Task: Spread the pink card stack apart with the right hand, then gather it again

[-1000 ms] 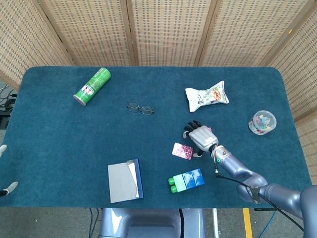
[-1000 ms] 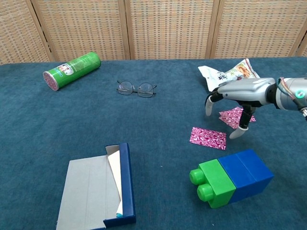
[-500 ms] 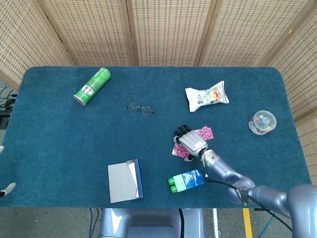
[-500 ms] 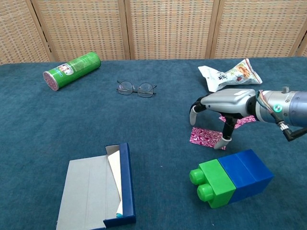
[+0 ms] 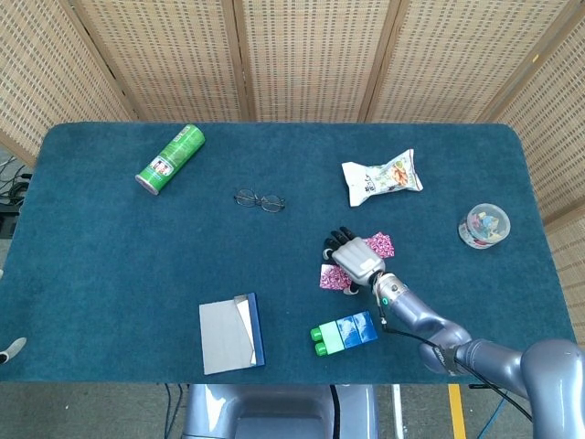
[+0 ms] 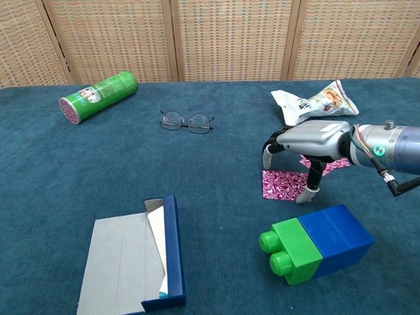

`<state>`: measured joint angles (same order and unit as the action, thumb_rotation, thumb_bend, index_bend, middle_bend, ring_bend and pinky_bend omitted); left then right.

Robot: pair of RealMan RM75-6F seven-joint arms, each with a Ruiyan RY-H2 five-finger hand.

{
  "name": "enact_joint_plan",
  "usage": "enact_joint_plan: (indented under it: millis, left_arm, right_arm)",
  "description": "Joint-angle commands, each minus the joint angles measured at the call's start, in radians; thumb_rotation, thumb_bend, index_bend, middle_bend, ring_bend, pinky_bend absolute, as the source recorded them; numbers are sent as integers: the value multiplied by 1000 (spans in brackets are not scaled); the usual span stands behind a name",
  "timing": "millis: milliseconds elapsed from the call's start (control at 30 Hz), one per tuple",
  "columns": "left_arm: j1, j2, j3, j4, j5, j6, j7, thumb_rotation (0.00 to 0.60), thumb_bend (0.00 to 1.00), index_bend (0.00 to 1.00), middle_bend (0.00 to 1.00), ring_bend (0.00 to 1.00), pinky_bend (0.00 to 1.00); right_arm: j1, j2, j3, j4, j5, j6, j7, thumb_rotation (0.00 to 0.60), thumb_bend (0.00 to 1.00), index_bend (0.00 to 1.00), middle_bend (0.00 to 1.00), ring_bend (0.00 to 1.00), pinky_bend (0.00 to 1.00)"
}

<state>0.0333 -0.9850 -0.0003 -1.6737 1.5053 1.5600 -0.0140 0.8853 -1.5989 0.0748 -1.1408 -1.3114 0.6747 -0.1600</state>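
Observation:
The pink cards lie in two parts on the blue cloth. One loose pink card point(image 6: 283, 183) point(image 5: 329, 278) lies flat under my right hand point(image 6: 308, 142) point(image 5: 353, 259), whose spread fingers arch over it with fingertips touching down on or beside it. The rest of the pink cards point(image 6: 331, 163) point(image 5: 380, 244) lie behind the hand, partly hidden by it. The hand grips nothing. At the far left edge of the head view only a white tip of my left hand point(image 5: 9, 348) shows, its state unreadable.
A green-and-blue toy block point(image 6: 315, 243) lies just in front of the right hand. A snack bag point(image 6: 315, 102) lies behind it. Glasses point(image 6: 187, 121), a green can point(image 6: 98, 96), a grey-and-blue box point(image 6: 134, 259) and a small tub point(image 5: 483, 225) sit around.
The right hand moved left from the main pile onto the loose card, then drew that card slightly right and turned it toward the pile.

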Motion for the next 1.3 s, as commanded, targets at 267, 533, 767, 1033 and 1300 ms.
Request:
enact_joint_plan:
  millis: [267,533,767,1033,1300]
  left_arm:
    - [-3,-1,-3,-2,-2,-5,4,600,121,0,0,0,0]
    - [-1,-3,-3,0,-7,-5,4,600,121,0,0,0,0]
    - [-5,-5,-3,7,-4,-11,-1,600,121,0,0,0,0]
    - [-6,-7,-3,9,0,-11,-4,600,121,0,0,0,0]
    - [-2,-6,-1,12,-2,-9,-8,600,121,0,0,0,0]
  right_arm:
    - [10,4,-5,65,-37,-8,49,600,0,263,139,0,0]
    - [27,10,0,82,-57,-16,66,600,0,263,140,0,0]
    - [17,40,2,26,-45,-6,54,600,0,262,140,0,0]
    - [7,48,1,-6,-4,-19,14,600,0,262,139,0,0]
    - [5,32,1,10,16,-30,7,600,45,287,140,0,0]
